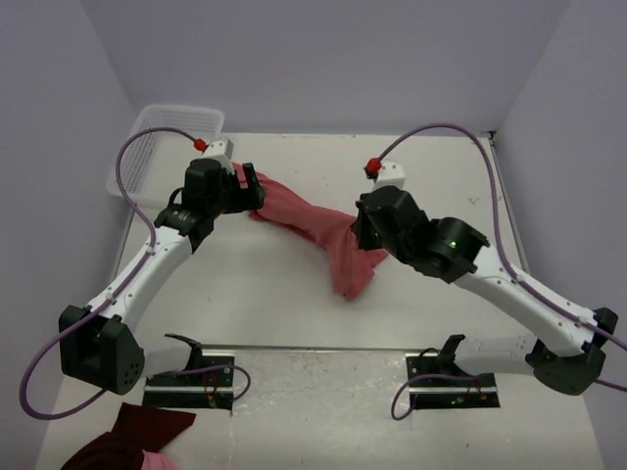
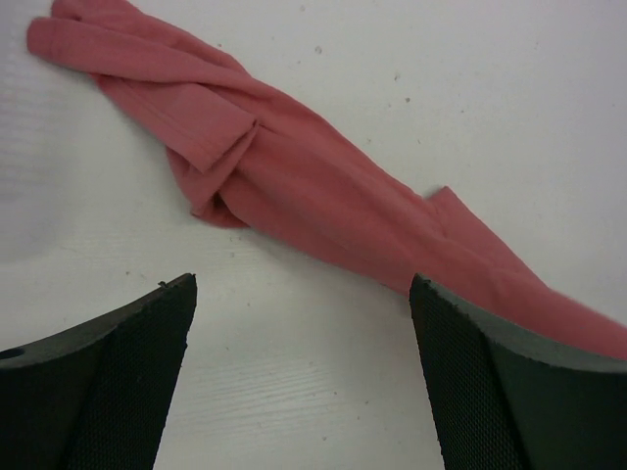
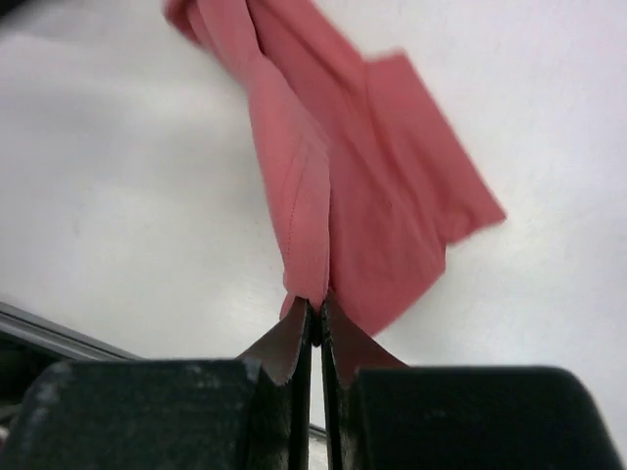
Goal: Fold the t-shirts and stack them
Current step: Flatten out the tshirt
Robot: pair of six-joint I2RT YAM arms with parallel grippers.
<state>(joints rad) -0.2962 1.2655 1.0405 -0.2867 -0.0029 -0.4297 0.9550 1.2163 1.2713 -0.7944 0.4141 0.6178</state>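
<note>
We see the white surface (image 1: 294, 313) with one salmon-red t-shirt (image 1: 304, 220) lying twisted across its middle, between the two arms. Our right pincer (image 3: 315, 311) is clamped tight on a fold of that t-shirt, and our left pincer (image 2: 304, 284) gapes wide over the other end, holding nothing.

White matte tabletop (image 1: 274, 304) boxed in by plain pale-lavender walls (image 1: 323, 59) on three sides, white mesh basket (image 1: 181, 110) at far-left corner, metal rail (image 1: 323, 348) across near edge, even diffuse light, soft shadows.
</note>
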